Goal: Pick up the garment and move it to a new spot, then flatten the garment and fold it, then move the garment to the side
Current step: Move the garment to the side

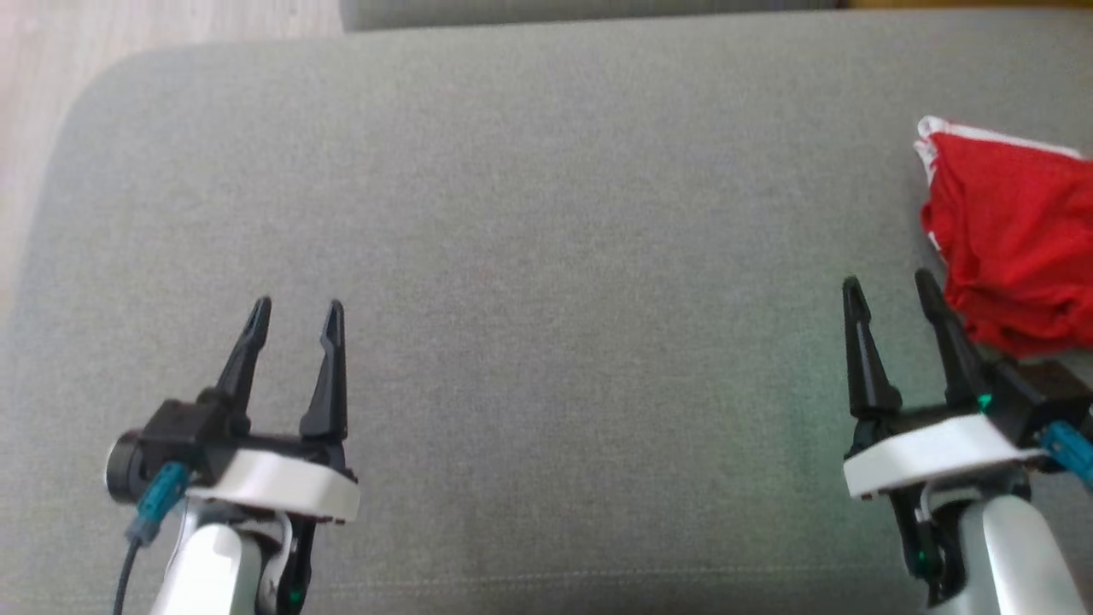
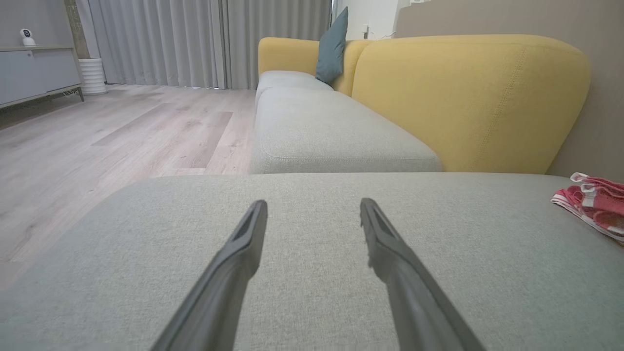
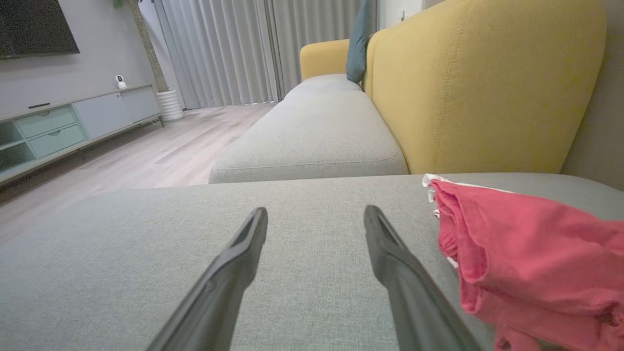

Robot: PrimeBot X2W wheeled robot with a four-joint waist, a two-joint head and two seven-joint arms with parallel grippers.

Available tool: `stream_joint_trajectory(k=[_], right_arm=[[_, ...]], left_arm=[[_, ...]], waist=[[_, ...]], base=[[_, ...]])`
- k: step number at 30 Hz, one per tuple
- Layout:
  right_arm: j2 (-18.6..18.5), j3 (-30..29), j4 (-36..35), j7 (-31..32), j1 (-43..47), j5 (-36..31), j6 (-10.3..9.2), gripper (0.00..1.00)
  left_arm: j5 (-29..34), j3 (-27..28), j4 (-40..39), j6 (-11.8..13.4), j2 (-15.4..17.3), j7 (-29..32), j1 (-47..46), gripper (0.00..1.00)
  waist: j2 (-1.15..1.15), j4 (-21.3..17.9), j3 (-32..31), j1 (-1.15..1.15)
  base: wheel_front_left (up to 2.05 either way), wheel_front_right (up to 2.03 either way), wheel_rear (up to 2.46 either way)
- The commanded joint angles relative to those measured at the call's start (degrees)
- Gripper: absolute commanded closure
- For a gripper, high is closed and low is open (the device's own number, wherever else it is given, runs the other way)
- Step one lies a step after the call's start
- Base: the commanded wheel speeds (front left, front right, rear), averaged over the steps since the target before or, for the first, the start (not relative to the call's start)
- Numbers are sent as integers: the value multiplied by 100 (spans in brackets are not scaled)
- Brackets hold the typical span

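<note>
A red garment (image 1: 1012, 239) with white trim lies folded at the right edge of the grey cushion (image 1: 546, 213). It shows at the far right in the left wrist view (image 2: 597, 202) and close on the right in the right wrist view (image 3: 531, 253). My right gripper (image 1: 888, 286) stands open just left of the garment, its fingers empty and apart from the cloth. At the lower left my left gripper (image 1: 297, 306) is open too, over bare cushion, far from the garment. Each wrist view shows its own gripper's two fingers spread, the left gripper (image 2: 313, 207) and the right gripper (image 3: 316, 214).
The grey cushion's rounded left corner drops to a wooden floor (image 1: 51, 51). Beyond it runs a second grey seat (image 2: 331, 131) with a yellow backrest (image 2: 468, 97) and a teal pillow (image 2: 332, 46). A low cabinet (image 3: 73, 122) stands by curtains.
</note>
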Motion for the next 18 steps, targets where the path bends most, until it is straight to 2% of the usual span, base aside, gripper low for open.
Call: stream_joint_trajectory(k=[1,11,18], right_arm=[[-15,132,-213,-38,-36,34,-4,0],[-14,71,-362,122,466,77,-4,0],[-14,34,-475,201,622,118,-4,0]], left_arm=[[-15,245,-141,16,110,-29,-114,0],[3,179,-25,107,141,-21,240,0],[21,141,-50,180,174,26,368,0]], waist=[[0,8,-122,1],[0,-62,-606,1],[0,-102,-710,1]], base=[[0,0,0],[0,0,0],[0,0,0]])
